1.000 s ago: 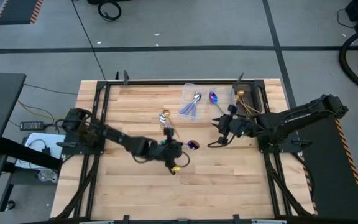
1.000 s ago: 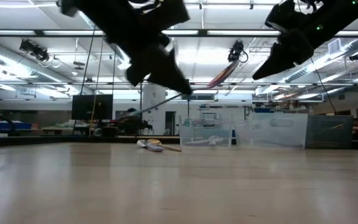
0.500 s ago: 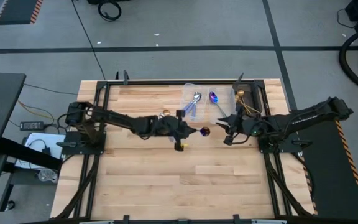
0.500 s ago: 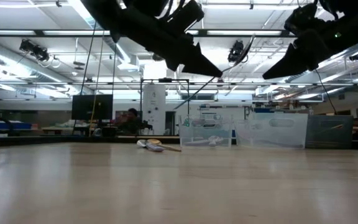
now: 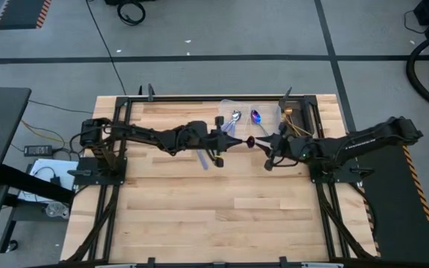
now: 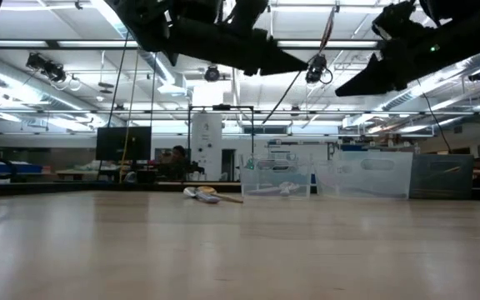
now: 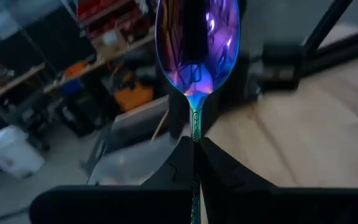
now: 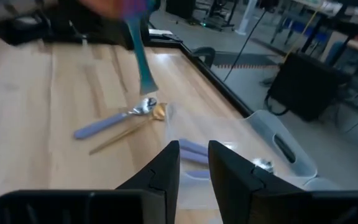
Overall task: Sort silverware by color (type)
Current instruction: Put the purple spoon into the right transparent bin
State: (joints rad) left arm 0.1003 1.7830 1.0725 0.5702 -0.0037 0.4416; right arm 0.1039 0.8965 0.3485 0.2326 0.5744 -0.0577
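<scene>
My left gripper [image 5: 233,141] hangs over the table's far middle, shut on an iridescent purple-blue spoon [image 7: 197,43] with a teal handle [image 8: 142,62]. The spoon's bowl [image 5: 250,141] points at my right gripper [image 5: 267,152]. That gripper stands just short of the bowl, its fingers a little apart [image 8: 194,149] with nothing between them. The clear tray [image 5: 263,106] at the far edge holds silver spoons [image 5: 234,117] and a purple-blue spoon [image 5: 255,116], and the dark tray to its right holds gold pieces [image 5: 289,115]. A silver spoon with a pale blue handle [image 8: 107,124] and a gold one [image 8: 129,127] lie flat on the table. My left gripper pinches the spoon's thin neck [image 7: 195,127], just behind the bowl, between its two fingers. The fingers come nearly level from the table's left and lie along the spoon. The bowl sticks out past the fingertips and the teal handle runs back below the gripper. The spoon is lifted clear of the table.
The two loose spoons [image 5: 202,158] lie left of the tray, under my left arm. Black frame rails [image 5: 125,126] run along the table's left and right sides. Bare wood [image 5: 222,216] takes up the near half.
My left gripper has carried the purple-blue spoon from the table's middle toward the far edge and somewhat right. It has risen and its wrist has turned, so the spoon's bowl now points at my right gripper. My right gripper has tipped slightly and stayed nearly in place.
</scene>
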